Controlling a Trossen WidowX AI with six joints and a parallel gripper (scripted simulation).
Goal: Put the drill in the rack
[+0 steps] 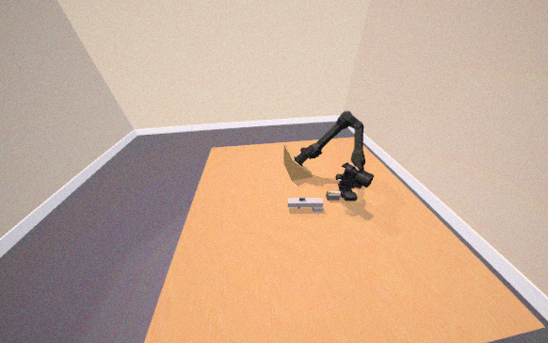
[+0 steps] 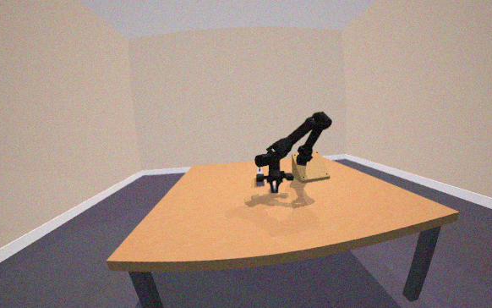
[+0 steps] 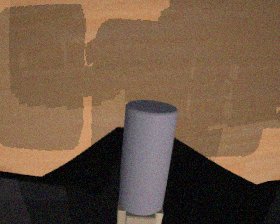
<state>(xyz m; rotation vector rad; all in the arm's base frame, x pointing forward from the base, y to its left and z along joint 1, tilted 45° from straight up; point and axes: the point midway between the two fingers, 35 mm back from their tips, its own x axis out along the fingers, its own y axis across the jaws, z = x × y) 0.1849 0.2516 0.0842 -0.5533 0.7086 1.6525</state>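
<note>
My gripper [image 1: 349, 196] [image 2: 274, 191] [image 3: 138, 139] points down, low over the table, and is shut on the drill [image 3: 148, 165], a grey-blue cylinder with a darker end and a cream piece at the bottom of the wrist view. A pale grey bar [image 1: 305, 204] is left of the gripper in the top view, with a small dark knob [image 1: 302, 199], perhaps the key, on top. A small grey block [image 1: 333, 195] with a cream top, perhaps the rack, lies between bar and gripper, close beside the fingers. Key and rack are too small to identify surely.
The arm's base is at a tan slanted board [image 1: 295, 169] [image 2: 313, 169] behind the parts. The wooden table [image 1: 271, 273] [image 2: 210, 237] carries everything. In the exterior view, the gripper partly hides the grey parts behind it. The arm's shadows fall around the gripper.
</note>
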